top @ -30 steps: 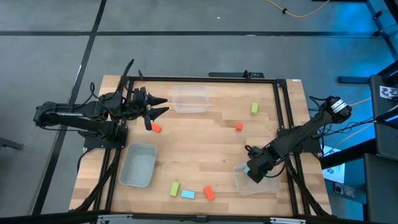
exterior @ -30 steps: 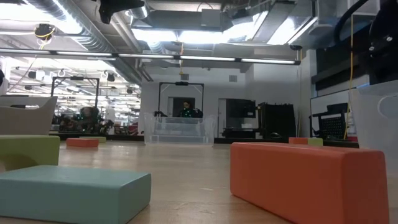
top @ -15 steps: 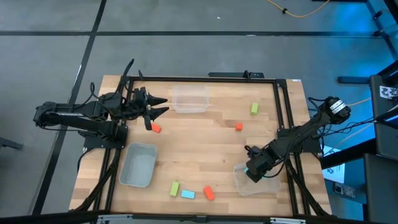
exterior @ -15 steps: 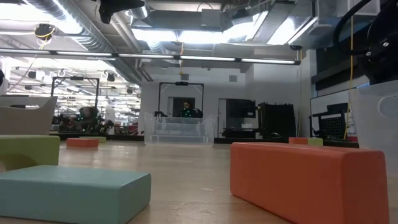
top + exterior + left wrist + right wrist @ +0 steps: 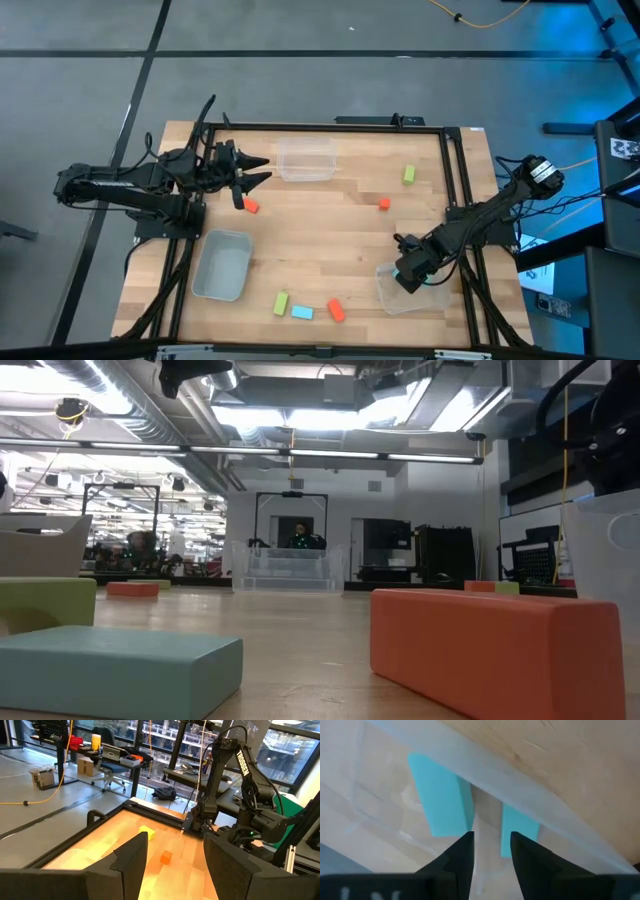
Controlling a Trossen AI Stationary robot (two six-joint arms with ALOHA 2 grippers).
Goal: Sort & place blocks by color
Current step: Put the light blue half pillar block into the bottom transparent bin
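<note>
Blocks: high view, six loose outside clear bin (image 5: 384,298); loose cyan block (image 5: 302,312) near it. Right gripper (image 5: 405,277) over bin; left gripper (image 5: 256,172) far across from bin, half open, empty. Right wrist view: two cyan blocks (image 5: 440,795) inside bin; fingers slightly parted, gripping nothing. Judged step: cyan drop-off. Next: lift clear of bin wall, fetch loose cyan block.

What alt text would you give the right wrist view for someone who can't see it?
Two light blue blocks, one larger and one partly hidden, lie inside a clear plastic bin on the wooden table. The right gripper hangs just over them, its two dark fingers slightly apart and holding nothing.
</note>
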